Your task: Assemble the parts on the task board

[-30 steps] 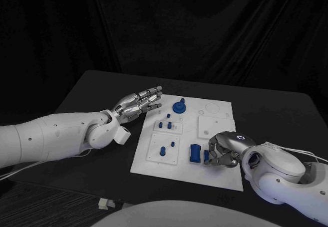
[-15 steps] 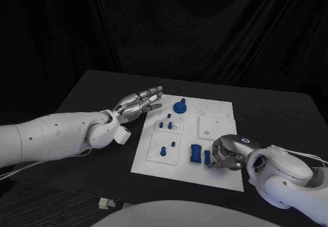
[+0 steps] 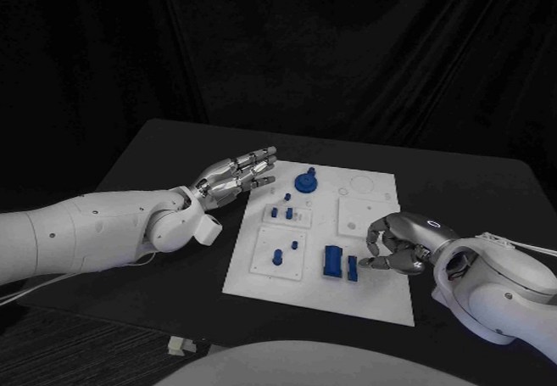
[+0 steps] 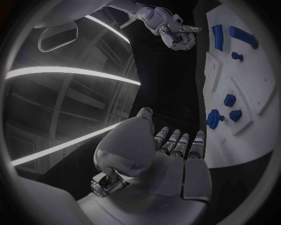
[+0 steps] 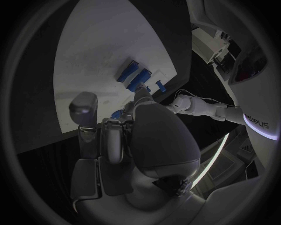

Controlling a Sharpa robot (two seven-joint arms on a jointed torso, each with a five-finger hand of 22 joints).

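The white task board (image 3: 371,298) lies mid-table with several blue parts on it. A round knobbed part (image 3: 304,181) stands near its far edge, small pegs (image 3: 282,213) sit further in, and a wide block (image 3: 333,261) lies beside a narrow bar (image 3: 352,268) near the front. My right hand (image 3: 399,245) hovers at the board's right edge, just right of the bar, fingers curled in around nothing, one fingertip pointing toward the bar. My left hand (image 3: 237,176) hangs flat with fingers straight and apart over the board's far left edge, also seen as the left hand (image 4: 175,157) from its wrist.
The black table (image 3: 474,191) surrounds the board, with bare surface on the far right and to the left under my left arm. The board's right half carries a raised white square plate (image 3: 361,217). The right hand (image 4: 175,33) appears beside the bar (image 4: 218,37) in the left wrist view.
My right hand has drawn back to the right and slightly away from the narrow bar it covered, leaving the bar lying on the board. The left hand has not moved.
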